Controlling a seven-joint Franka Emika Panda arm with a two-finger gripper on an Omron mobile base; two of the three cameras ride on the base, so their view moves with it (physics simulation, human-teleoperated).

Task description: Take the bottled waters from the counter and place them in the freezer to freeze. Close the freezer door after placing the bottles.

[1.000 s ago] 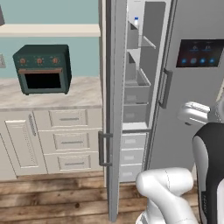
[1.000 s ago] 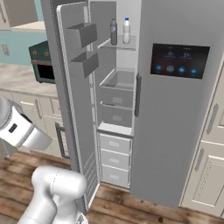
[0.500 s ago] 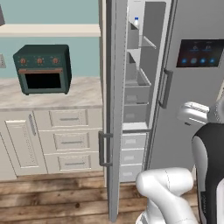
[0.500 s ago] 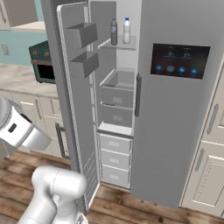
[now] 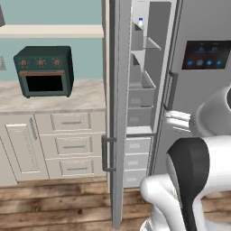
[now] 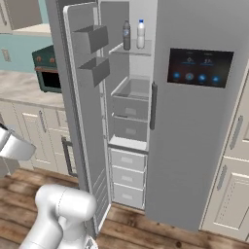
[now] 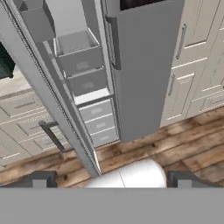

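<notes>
Both bottled waters stand side by side on the top shelf of the open freezer (image 6: 130,104): the darker grey bottle (image 6: 126,35) on the left, the whitish blue-capped bottle (image 6: 141,33) on the right. The blue cap (image 5: 140,20) peeks out past the door's edge in the left base view. The freezer door (image 6: 83,121) is swung wide open, its inner bins facing the compartment. In the hand view my gripper (image 7: 111,180) is open and empty, well back from the freezer (image 7: 85,81) and its door (image 7: 46,94). The beige counter (image 5: 85,94) lies left of the door.
A dark green toaster oven (image 5: 44,71) sits on the counter. The fridge's right door with the dark display panel (image 6: 200,66) is closed. Cream cabinets (image 7: 192,65) stand to the right of the fridge. The door's handle (image 5: 106,153) juts out above the wooden floor (image 5: 54,207).
</notes>
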